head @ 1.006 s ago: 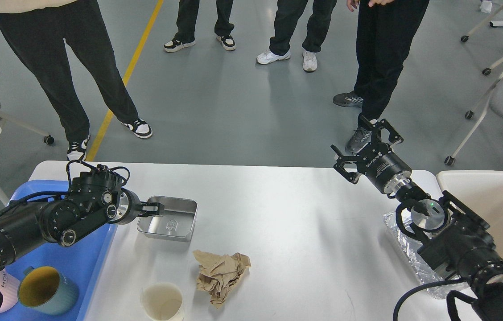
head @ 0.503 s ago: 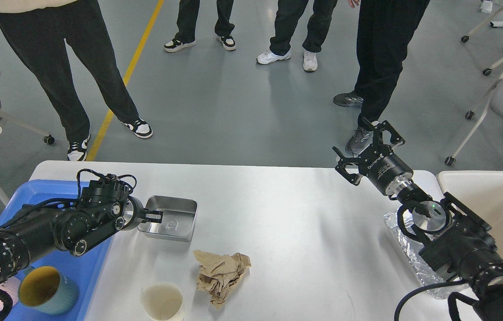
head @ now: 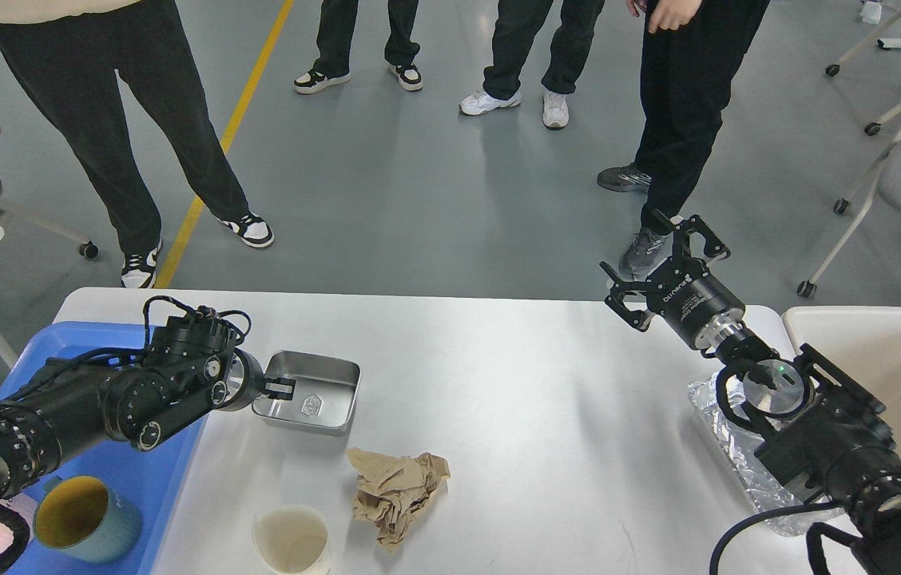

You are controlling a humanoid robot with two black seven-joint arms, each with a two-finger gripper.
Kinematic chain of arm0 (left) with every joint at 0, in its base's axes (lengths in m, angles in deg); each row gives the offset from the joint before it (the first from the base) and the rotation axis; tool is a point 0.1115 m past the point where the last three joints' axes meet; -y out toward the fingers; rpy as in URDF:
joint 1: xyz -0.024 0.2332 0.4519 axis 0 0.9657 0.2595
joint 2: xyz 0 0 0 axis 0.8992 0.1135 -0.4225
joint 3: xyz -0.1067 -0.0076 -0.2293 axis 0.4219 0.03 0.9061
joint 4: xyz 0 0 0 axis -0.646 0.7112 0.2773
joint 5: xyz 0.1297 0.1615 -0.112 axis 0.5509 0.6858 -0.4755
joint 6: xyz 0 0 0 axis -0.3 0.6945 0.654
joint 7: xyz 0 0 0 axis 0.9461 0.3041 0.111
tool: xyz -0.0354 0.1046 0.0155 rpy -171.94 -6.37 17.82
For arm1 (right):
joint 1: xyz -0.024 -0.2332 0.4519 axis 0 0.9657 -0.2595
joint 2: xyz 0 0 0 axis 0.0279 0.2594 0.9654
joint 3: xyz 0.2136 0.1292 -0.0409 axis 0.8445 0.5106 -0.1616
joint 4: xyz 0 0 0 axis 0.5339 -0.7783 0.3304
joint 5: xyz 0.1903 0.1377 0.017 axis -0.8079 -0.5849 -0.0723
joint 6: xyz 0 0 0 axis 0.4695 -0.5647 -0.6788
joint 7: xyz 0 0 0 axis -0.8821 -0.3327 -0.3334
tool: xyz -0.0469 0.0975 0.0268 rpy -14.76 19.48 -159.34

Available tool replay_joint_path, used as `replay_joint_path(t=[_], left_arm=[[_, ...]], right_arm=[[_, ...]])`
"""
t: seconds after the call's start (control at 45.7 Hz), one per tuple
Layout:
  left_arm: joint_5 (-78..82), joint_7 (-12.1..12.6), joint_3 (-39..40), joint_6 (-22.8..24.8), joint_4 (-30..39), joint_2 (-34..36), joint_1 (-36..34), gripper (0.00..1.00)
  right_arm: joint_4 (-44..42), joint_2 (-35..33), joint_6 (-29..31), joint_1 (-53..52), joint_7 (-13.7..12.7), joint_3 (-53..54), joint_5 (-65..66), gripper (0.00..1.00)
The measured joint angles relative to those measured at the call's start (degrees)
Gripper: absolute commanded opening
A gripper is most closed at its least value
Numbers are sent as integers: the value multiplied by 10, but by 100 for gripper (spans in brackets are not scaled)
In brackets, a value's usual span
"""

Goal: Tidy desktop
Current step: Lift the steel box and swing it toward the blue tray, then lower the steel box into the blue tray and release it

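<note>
Head view is showing the left gripper (head: 281, 389) gripping the shallow rectangular steel tin (head: 308, 393) by its rim; the right gripper (head: 662, 255) is hanging wide. The crumpled brown paper (head: 394, 493) and white paper cup (head: 291, 541) are waiting on the white bench (head: 514, 399).

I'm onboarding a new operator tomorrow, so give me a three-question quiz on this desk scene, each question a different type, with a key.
1. True or false: the left gripper is at the rim of the metal tin.
2. Multiple choice: what lies nearest the crumpled brown paper on the desktop? A) the foil sheet B) the paper cup C) the blue tray
3. Fill in: the teal mug stands in the blue ____.

Key: 1 true; 2 B; 3 tray. The right gripper is open, holding nothing.
</note>
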Motion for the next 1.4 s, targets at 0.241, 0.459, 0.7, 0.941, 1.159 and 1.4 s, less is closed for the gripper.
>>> replay_joint_path(t=[0.241, 0.459, 0.7, 0.941, 1.159, 1.4], left_arm=[[-56, 12, 92, 169, 177, 150, -118, 0], [-97, 37, 222, 196, 246, 241, -196, 0], [-101, 41, 264, 197, 251, 260, -208, 0], [-97, 29, 267, 197, 229, 333, -139, 0], [-59, -64, 282, 197, 98, 381, -33, 0], [91, -266, 208, 106, -60, 341, 57, 0]], right_arm=[[0, 1, -1, -2, 0, 0, 0, 100], [18, 0, -11, -2, 0, -1, 0, 100], [24, 0, -17, -1, -1, -1, 1, 100], [24, 0, -18, -1, -1, -1, 1, 100], [26, 2, -18, -1, -1, -2, 1, 100], [29, 4, -18, 2, -1, -4, 5, 100]])
